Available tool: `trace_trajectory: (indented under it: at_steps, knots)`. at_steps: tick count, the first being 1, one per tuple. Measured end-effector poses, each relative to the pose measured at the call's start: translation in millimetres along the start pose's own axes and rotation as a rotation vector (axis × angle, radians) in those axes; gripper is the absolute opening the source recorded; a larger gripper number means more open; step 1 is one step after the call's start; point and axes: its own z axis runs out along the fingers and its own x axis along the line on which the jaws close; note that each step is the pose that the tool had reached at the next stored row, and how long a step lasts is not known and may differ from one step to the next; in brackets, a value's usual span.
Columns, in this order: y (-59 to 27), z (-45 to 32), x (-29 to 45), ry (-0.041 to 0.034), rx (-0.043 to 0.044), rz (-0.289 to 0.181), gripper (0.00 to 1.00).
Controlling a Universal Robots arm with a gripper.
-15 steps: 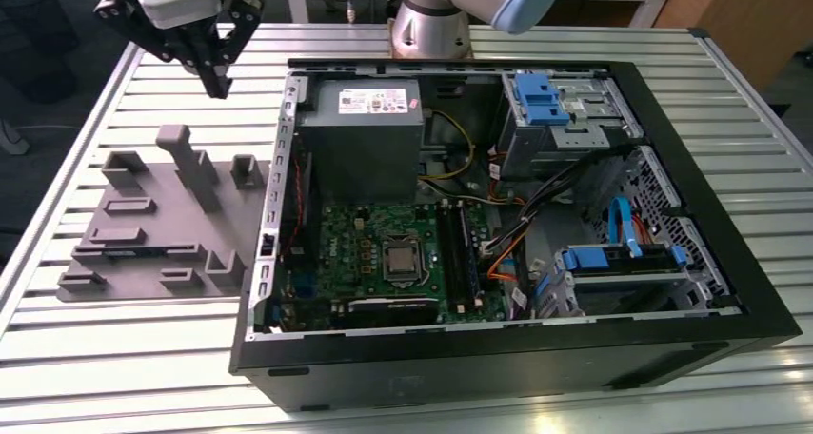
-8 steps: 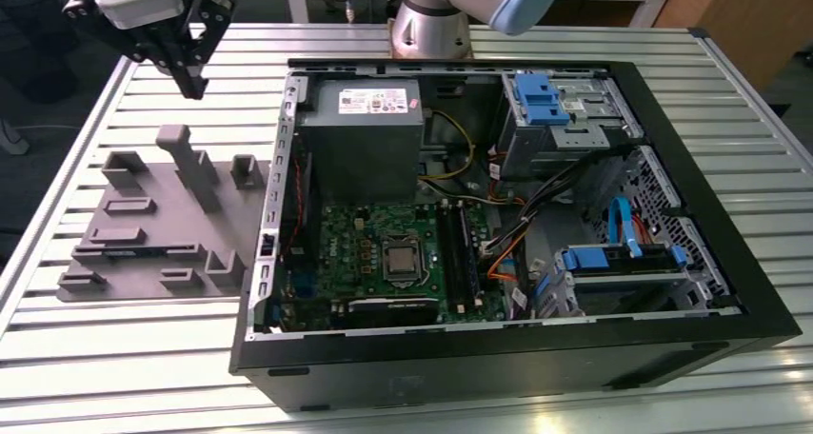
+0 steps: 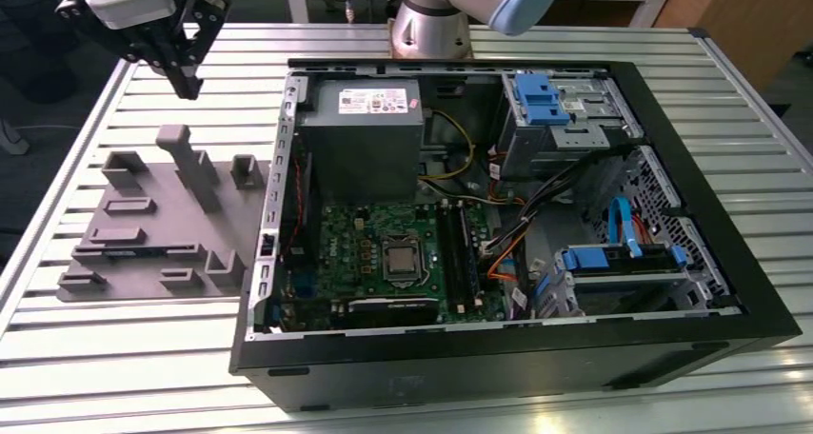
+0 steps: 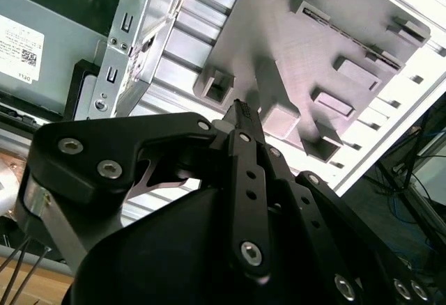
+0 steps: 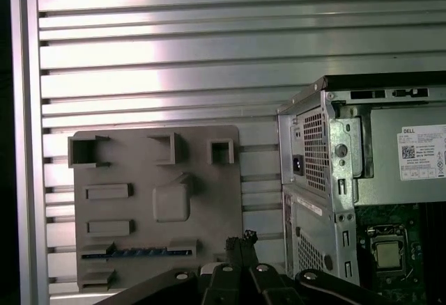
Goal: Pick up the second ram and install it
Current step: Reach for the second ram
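Grey plastic tray: one, on slatted metal table, just beside open computer case, also one. Second ram: one stick seen, in first wrist view, seated on edge in long slot of tray. Gripper: one, black fingers pressed together, nothing between them, touching nothing. Hangs above tray's far end in exterior view, well apart from stick. Stick looks thin, long, blue-green along exposed edge.
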Motion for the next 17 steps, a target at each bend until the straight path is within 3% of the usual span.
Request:
trace_trajectory:
  at_steps: [7,17]
  knots:
    - [-0.2,0.0,2.6,0.0000,0.0000,0.000,0.11]
    - [-1.1,-0.1,13.7,0.0000,0.0000,0.000,0.11]
